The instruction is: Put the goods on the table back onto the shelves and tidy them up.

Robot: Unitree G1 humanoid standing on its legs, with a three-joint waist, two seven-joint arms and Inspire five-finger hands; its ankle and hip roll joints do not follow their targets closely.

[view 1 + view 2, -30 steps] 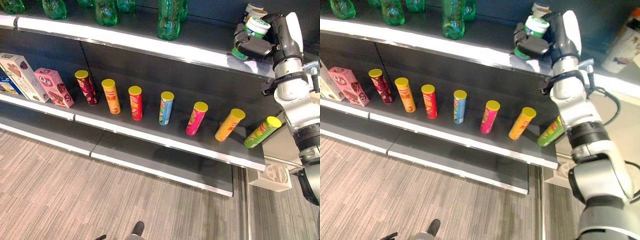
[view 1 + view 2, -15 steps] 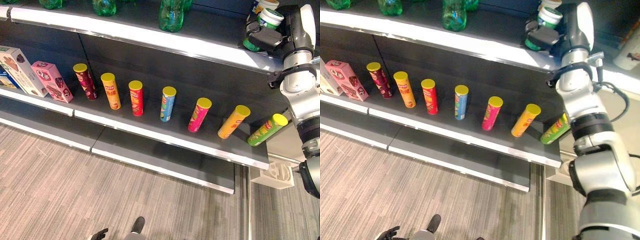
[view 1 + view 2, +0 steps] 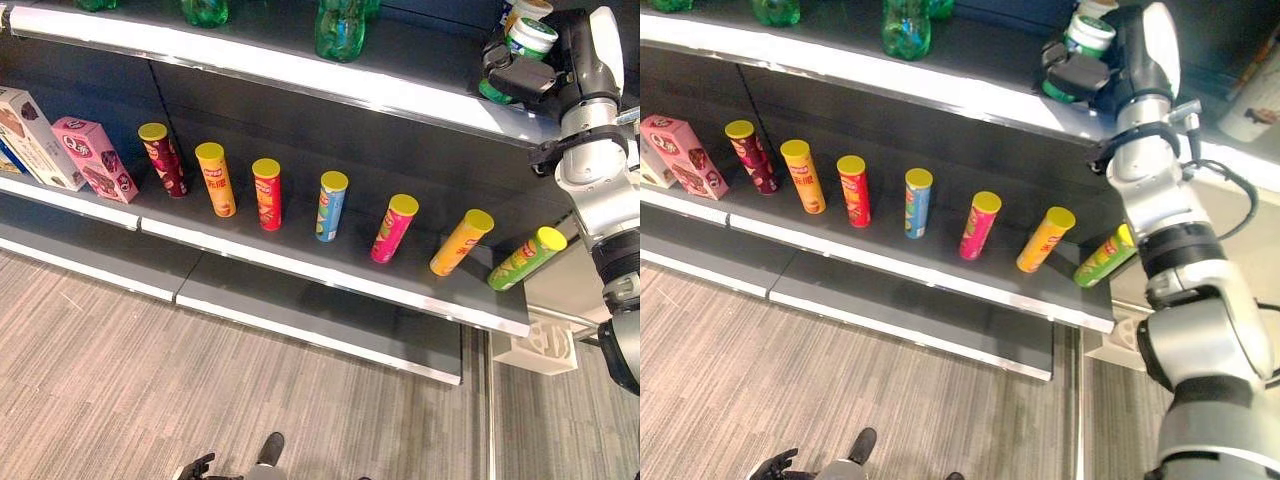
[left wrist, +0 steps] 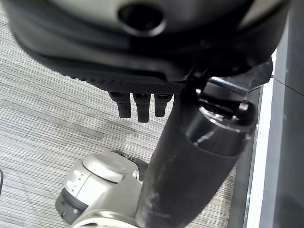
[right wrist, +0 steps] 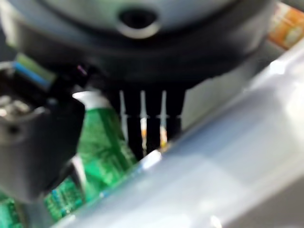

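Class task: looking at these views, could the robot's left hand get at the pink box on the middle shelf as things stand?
Probably yes, once raised. The left hand hangs low over the floor, holding nothing, and the pink box stands at the shelf's front on that side, with nothing before it.

Green canister (image 3: 517, 55) with white lid sitting gripped in right hand (image 3: 530, 72), fingers (image 5: 142, 124) curling round its body, at 1 o'clock of scene, over right end of upper shelf (image 3: 300, 75). Canister standing roughly upright, lid up, base at shelf's front lip. Another white-lidded can (image 3: 525, 9) standing just behind it at 12 o'clock. In right wrist view, green printed wall showing between thumb and fingers.
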